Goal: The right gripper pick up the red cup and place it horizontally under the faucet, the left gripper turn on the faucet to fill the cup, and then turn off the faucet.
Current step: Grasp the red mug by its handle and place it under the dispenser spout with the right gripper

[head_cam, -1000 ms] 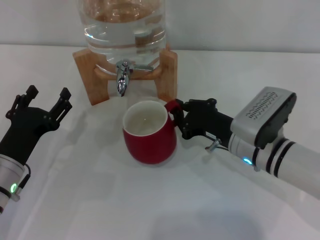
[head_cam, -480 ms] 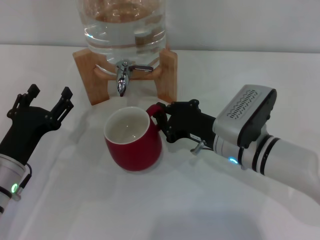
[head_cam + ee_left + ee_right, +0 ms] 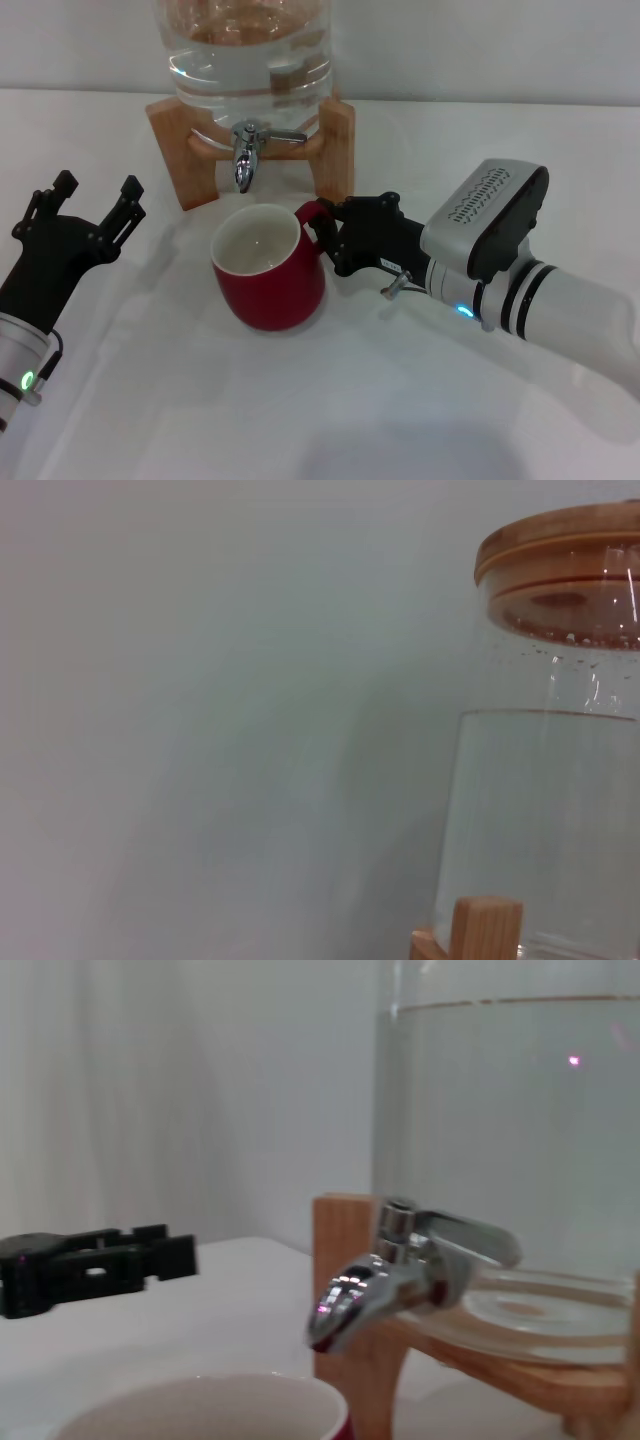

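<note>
The right gripper (image 3: 335, 232) is clamping the red cup (image 3: 268, 267) by its handle. The cup is sitting upright just below and in front of the faucet (image 3: 248, 148). The left gripper (image 3: 92, 198) is waiting spread wide, well apart.

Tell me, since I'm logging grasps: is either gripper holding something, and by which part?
The right gripper holds the red cup by its loop handle. The left gripper is open and holds nothing.

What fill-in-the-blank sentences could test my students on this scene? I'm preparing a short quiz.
1. The right gripper is shut on the red cup by its ____.
2. The cup stands upright on the table, below the ____.
3. The left gripper is ____.
4. The water jar rests on a ____ stand.

Missing words: handle; faucet; open; wooden
</note>
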Robot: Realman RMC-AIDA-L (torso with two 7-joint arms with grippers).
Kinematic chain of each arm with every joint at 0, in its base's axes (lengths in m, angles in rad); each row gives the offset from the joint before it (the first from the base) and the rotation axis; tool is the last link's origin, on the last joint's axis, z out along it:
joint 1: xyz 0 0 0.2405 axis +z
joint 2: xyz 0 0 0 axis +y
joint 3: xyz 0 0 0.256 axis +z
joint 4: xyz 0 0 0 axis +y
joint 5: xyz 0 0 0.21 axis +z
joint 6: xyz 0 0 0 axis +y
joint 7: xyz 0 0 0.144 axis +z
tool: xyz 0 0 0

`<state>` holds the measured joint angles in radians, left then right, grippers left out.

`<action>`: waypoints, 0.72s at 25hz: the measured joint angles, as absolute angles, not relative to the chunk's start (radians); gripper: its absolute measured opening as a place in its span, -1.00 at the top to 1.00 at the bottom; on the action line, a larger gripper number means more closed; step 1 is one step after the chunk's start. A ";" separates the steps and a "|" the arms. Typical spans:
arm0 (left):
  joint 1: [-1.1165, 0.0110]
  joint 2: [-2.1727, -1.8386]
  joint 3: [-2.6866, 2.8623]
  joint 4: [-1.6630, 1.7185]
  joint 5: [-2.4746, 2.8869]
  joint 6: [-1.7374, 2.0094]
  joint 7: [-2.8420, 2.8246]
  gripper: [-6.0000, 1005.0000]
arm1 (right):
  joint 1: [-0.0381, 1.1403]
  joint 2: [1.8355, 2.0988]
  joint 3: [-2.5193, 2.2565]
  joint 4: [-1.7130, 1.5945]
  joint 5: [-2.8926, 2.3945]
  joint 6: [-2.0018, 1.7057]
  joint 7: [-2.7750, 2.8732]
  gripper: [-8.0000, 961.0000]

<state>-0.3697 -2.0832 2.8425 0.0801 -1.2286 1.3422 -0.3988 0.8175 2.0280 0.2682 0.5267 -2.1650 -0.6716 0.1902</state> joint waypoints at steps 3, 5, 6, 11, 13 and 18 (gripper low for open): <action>-0.370 -2.083 2.842 0.081 -1.229 1.342 -0.399 -0.76 | 0.813 2.028 0.293 0.524 -2.166 -0.647 0.190 0.75; -0.370 -2.083 2.842 0.081 -1.229 1.342 -0.399 -0.76 | 0.811 2.028 0.297 0.524 -2.166 -0.640 0.189 0.75; -0.370 -2.083 2.842 0.081 -1.229 1.342 -0.399 -0.76 | 0.811 2.028 0.297 0.524 -2.166 -0.639 0.189 0.75; -0.370 -2.083 2.842 0.081 -1.229 1.343 -0.399 -0.76 | 0.809 2.028 0.308 0.523 -2.161 -0.627 0.189 0.75; -0.370 -2.083 2.842 0.081 -1.229 1.343 -0.399 -0.76 | 0.807 2.028 0.319 0.523 -2.160 -0.621 0.189 0.75; -0.369 -2.083 2.842 0.081 -1.229 1.344 -0.399 -0.76 | 0.805 2.028 0.333 0.522 -2.158 -0.611 0.189 0.75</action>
